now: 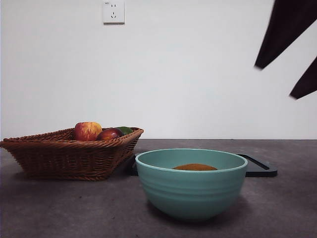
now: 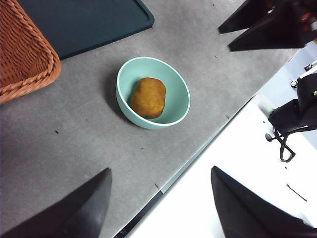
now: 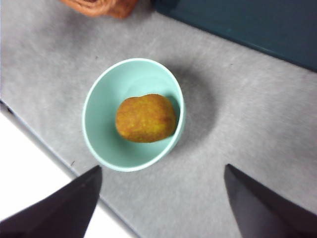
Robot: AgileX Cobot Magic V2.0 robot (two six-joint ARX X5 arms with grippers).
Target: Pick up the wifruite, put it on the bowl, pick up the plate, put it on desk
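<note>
The brown oval wifruite [image 2: 148,97] [image 3: 145,118] lies inside the teal-green bowl [image 1: 191,193] [image 2: 128,74] [image 3: 99,99]; from the front only its top [image 1: 194,167] shows over the rim. The bowl stands on the grey desk [image 1: 59,208]. Behind it lies the plate [image 1: 260,167] [image 2: 84,22] [image 3: 247,25], a flat dark tray resting on the desk. My right gripper [image 3: 162,167] [image 1: 275,82] hangs open and empty in the air to the right of the bowl. My left gripper [image 2: 159,171] is open and empty too, held high near the desk's front edge.
A brown wicker basket [image 1: 64,158] [image 2: 22,54] stands left of the bowl, holding a red-and-yellow apple [image 1: 87,131], a dark red fruit [image 1: 109,134] and something green [image 1: 125,130]. The desk's front edge [image 2: 188,168] runs close to the bowl. A white wall socket [image 1: 113,11] is behind.
</note>
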